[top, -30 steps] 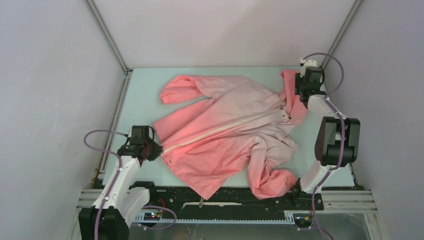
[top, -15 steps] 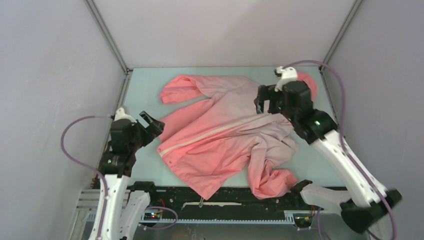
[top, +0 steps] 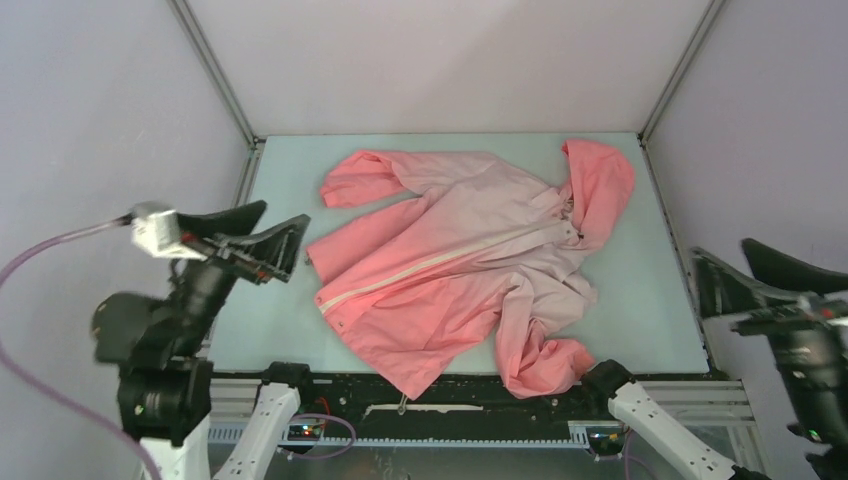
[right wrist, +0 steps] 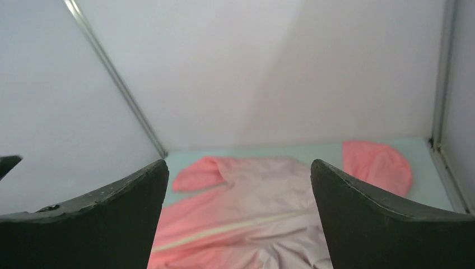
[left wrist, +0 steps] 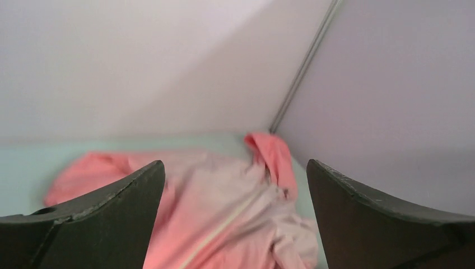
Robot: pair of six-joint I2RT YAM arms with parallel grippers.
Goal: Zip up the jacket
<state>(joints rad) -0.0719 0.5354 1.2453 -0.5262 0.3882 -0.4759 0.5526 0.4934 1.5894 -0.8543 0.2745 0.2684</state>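
Observation:
The jacket (top: pixel 460 270) lies spread flat on the table, coral-pink fading to pale pink. Its whitish zipper strip (top: pixel 440 262) runs diagonally from the lower hem to the collar, and the hood (top: pixel 600 185) lies at the far right. My left gripper (top: pixel 285 212) hangs open, raised above the table to the left of the jacket and touching nothing. My right gripper (top: pixel 720 250) is open too, raised off to the right. The left wrist view looks down between the open left gripper (left wrist: pixel 235 162) at the jacket (left wrist: pixel 224 196). The right wrist view shows the right gripper (right wrist: pixel 239 161) with the jacket (right wrist: pixel 252 207) beyond it.
The pale green table (top: pixel 640 290) is boxed in by white walls with metal corner posts (top: pixel 215 70). A black rail (top: pixel 440 395) runs along the near edge, just below the jacket's hem and a bunched sleeve (top: pixel 545 365).
Both grippers opened and let go of the jacket, the left at the zipper's lower end and the right at the hood. Both arms rose and drew back to the sides.

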